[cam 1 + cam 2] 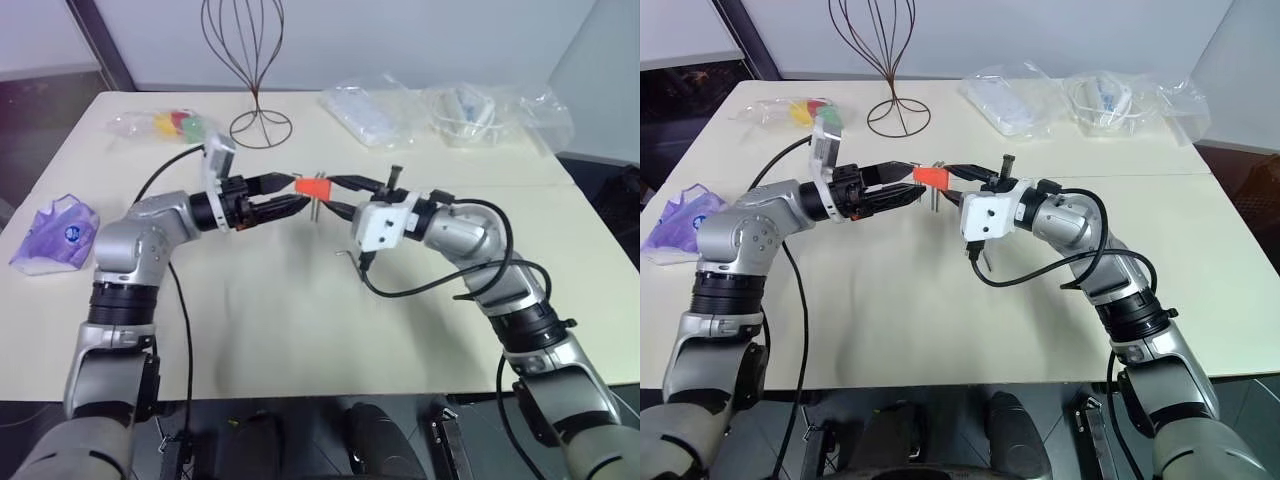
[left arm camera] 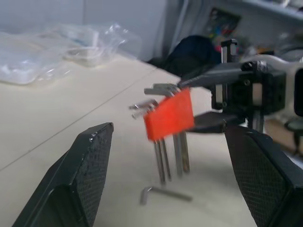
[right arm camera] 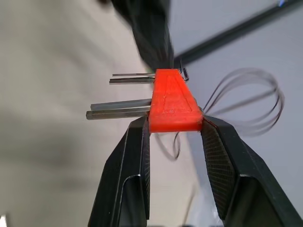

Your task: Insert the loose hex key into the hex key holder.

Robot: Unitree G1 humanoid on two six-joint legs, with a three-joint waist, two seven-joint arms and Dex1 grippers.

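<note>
Above the middle of the table, the hex key holder is held off the surface, pinched between the two black fingers of the right gripper, its grey keys hanging downward. In the right wrist view the orange-red block is seen clamped squarely at its near end by both pads. Just to the left, the left gripper is pointed at the block with its jaws spread wide and nothing between them; no contact with the holder is made out.

On the table, near the right gripper and just below it, the loose hex key is left lying flat, bent end up at one side, untouched.

So the holder is secured, the key is not. A good next step is judged to be a move of the free left gripper forward to close on the holder and take it from the right gripper. The thin rod could easily be skidded across the smooth top, so a slow, square closing on it is advised later. The holder should be kept steady, its empty slot kept clear.
</note>
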